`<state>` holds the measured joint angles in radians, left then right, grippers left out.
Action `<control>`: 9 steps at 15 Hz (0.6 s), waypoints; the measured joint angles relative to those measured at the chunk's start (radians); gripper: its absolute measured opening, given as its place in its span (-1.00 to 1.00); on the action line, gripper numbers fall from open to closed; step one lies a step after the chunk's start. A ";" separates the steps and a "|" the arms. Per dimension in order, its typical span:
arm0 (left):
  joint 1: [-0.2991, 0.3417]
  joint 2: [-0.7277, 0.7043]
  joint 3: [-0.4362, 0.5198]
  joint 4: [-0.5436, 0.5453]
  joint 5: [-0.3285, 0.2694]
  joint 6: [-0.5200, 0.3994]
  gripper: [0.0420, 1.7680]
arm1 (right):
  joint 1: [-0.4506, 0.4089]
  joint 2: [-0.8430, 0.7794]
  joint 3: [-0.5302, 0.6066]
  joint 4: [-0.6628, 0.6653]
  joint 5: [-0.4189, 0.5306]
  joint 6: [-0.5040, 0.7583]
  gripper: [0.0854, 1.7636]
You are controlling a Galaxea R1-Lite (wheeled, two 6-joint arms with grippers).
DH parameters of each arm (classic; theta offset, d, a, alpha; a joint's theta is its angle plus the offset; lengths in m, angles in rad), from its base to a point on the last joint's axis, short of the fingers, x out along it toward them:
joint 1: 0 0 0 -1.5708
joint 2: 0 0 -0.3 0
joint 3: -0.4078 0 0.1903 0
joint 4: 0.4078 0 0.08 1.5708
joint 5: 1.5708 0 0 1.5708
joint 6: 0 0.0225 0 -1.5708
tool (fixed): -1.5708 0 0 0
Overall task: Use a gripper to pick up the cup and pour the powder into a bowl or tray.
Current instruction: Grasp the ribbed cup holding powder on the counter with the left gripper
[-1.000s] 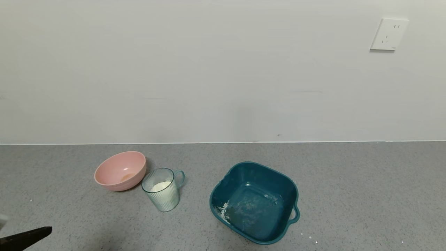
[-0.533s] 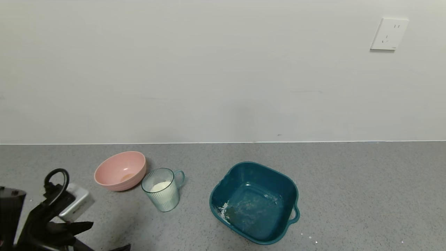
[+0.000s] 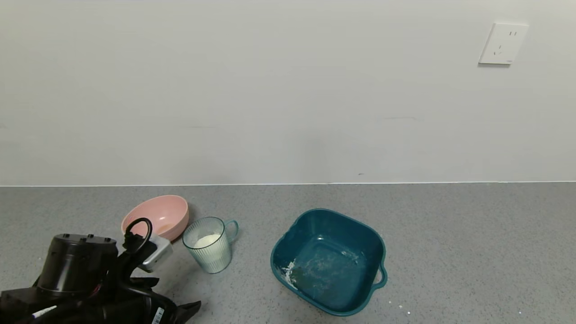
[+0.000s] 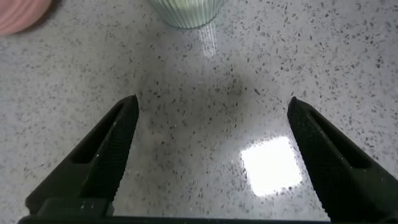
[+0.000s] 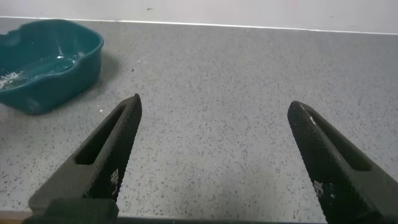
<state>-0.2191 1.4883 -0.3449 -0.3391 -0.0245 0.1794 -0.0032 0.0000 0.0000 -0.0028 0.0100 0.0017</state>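
Observation:
The clear ribbed cup (image 3: 209, 246) stands upright on the grey counter, handle toward the basin, with white powder (image 3: 207, 240) inside. The dark teal basin (image 3: 375, 245) sits to its right with powder smears (image 3: 288, 272) on its floor. My left gripper (image 3: 176, 295) is low at the front left, short of the cup, open and empty. In the left wrist view the gripper (image 4: 212, 101) is spread wide over bare counter, with the cup's base (image 4: 186, 9) ahead. My right gripper (image 5: 214, 99) is open and empty, off to the side of the basin (image 5: 43, 62); it does not show in the head view.
A round pink bowl (image 3: 155, 218) stands just behind and left of the cup, also showing in the left wrist view (image 4: 18, 12). A wall with a socket (image 3: 502, 43) bounds the counter at the back. White specks (image 3: 400, 307) lie near the basin.
My left arm has come in from the bottom left corner and moved right and forward toward the cup. The cup, bowl and basin have not moved.

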 joint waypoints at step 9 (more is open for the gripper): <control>0.015 0.245 0.050 -0.378 0.006 -0.014 0.94 | 0.000 0.000 0.000 0.000 0.000 0.000 0.94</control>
<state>-0.2038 1.7332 -0.2947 -0.7168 -0.0183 0.1649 -0.0032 0.0000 0.0000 -0.0028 0.0100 0.0017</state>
